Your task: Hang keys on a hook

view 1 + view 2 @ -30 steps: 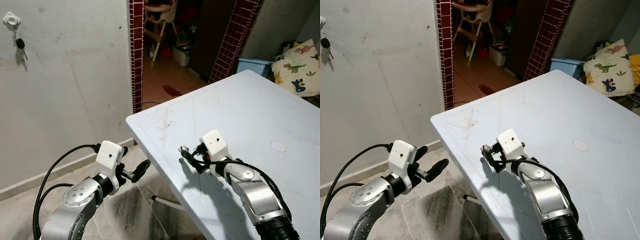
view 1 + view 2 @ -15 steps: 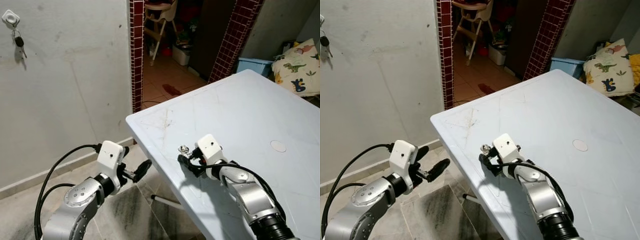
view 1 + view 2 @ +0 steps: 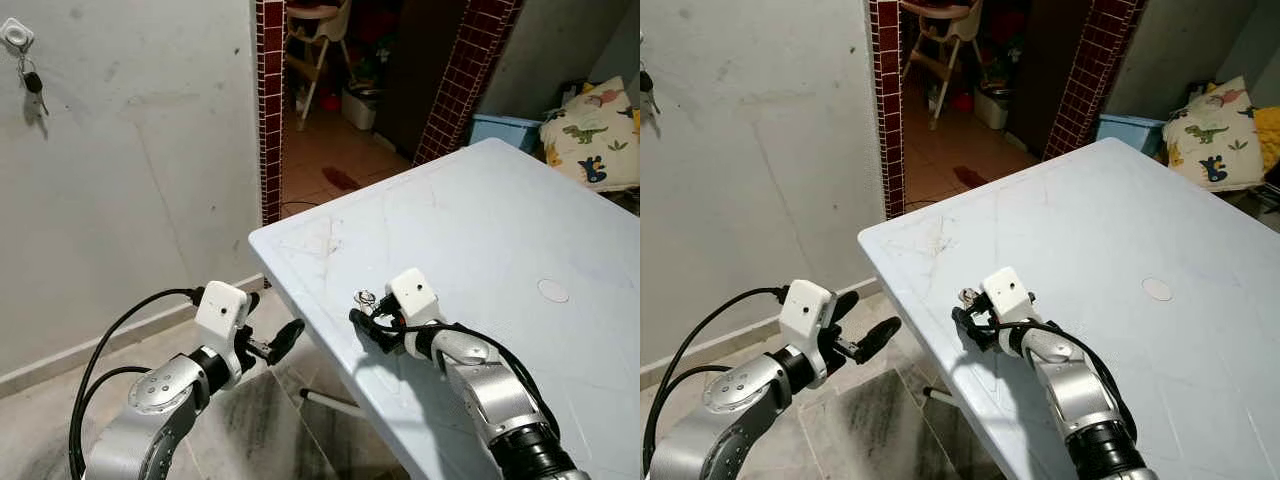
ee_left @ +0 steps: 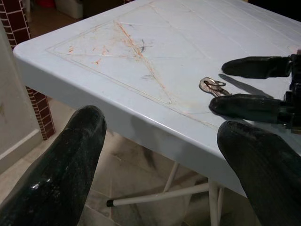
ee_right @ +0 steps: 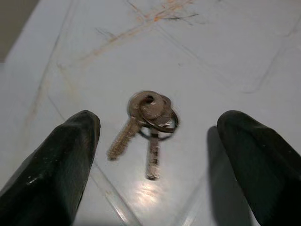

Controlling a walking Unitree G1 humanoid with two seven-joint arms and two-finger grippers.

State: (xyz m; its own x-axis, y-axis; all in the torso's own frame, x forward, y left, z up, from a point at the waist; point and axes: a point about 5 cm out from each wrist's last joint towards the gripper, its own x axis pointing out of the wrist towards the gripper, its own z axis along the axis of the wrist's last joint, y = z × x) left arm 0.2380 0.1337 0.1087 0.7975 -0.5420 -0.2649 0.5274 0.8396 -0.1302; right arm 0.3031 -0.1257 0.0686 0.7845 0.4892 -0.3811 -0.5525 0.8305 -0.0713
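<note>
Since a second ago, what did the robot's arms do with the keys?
The right end effector lowered toward the table until its open fingers straddle the keys, not yet gripping them. The keys lay unmoved. The left end effector stayed open beside the table edge, and a key kept hanging on the wall hook.

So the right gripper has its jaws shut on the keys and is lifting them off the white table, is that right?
Not quite. The right gripper has its jaws open, one on each side of the keys, which lie flat on the white table, not gripped or lifted. The right wrist view shows this plainly.
</note>
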